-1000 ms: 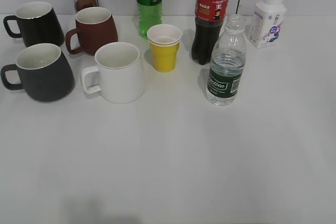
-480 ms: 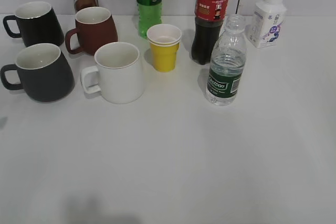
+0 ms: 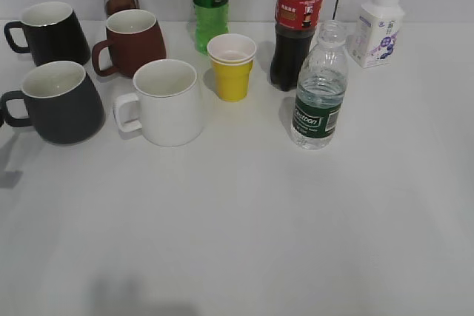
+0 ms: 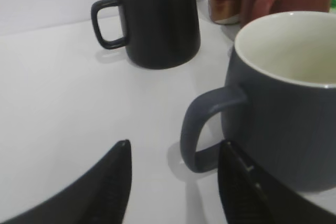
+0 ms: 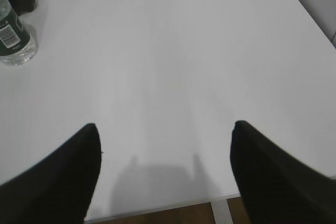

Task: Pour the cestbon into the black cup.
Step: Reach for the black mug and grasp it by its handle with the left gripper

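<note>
The left pincer (image 4: 173,182) hangs released beside the matte charcoal-black mug's (image 4: 286,98) loop handle; the right pincer (image 5: 165,166), also released, hovers over bare white worktop (image 5: 184,51), well apart from the clear ribbed green-labelled water bottle (image 3: 318,90).

Uncapped cestbon (image 3: 318,90) upright at right; matte black cup (image 3: 61,103) upright far left
</note>
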Robot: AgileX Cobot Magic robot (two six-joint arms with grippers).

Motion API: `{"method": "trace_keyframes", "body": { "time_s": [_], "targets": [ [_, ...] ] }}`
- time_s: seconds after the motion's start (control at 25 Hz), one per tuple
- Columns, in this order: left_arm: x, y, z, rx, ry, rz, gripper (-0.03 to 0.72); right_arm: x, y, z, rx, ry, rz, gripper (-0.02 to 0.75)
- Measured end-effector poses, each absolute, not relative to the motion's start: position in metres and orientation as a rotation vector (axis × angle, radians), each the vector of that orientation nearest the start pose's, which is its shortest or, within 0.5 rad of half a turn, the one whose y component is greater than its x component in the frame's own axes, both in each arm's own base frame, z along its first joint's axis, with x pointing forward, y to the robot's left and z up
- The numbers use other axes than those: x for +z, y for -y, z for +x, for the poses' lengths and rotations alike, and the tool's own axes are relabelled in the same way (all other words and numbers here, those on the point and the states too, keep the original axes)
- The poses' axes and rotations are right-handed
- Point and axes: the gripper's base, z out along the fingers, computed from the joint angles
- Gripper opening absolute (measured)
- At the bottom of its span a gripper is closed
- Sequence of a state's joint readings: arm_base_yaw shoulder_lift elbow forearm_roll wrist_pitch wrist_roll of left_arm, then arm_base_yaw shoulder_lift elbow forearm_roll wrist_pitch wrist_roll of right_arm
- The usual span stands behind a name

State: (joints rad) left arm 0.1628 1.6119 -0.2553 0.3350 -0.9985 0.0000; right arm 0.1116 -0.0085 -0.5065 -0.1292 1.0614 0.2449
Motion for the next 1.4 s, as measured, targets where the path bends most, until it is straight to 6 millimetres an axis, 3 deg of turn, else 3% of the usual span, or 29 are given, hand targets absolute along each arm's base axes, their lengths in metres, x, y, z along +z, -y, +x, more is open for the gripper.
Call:
{"method": "trace_keyframes", "body": {
  "time_s": [0.76, 0.84, 0.96, 1.0, 1.2, 1.4],
  "targets": [
    [0.122, -0.017, 0.276, -0.031, -1.816, 0.252, 0.382, 0.280, 0.011, -0.006, 0.071, -2.019, 0.141, 0.575],
    [0.120, -0.017, 0.280, -0.035, -1.815, 0.259, 0.332, 0.279, 0.011, -0.006, 0.071, -2.019, 0.141, 0.575],
    [0.119, -0.016, 0.282, -0.046, -1.811, 0.278, 0.113, 0.279, 0.011, -0.006, 0.073, -2.020, 0.139, 0.575],
    [0.119, -0.015, 0.282, -0.048, -1.809, 0.283, 0.074, 0.279, 0.010, -0.006, 0.072, -2.020, 0.123, 0.575],
    [0.123, -0.015, 0.281, -0.041, -1.794, 0.297, 0.052, 0.288, -0.002, 0.003, 0.072, -2.006, -0.157, 0.550],
    [0.142, -0.013, 0.280, -0.019, -1.734, 0.326, 0.041, 0.316, -0.018, 0.052, 0.099, -1.795, -0.333, 0.542]
  ]
}}
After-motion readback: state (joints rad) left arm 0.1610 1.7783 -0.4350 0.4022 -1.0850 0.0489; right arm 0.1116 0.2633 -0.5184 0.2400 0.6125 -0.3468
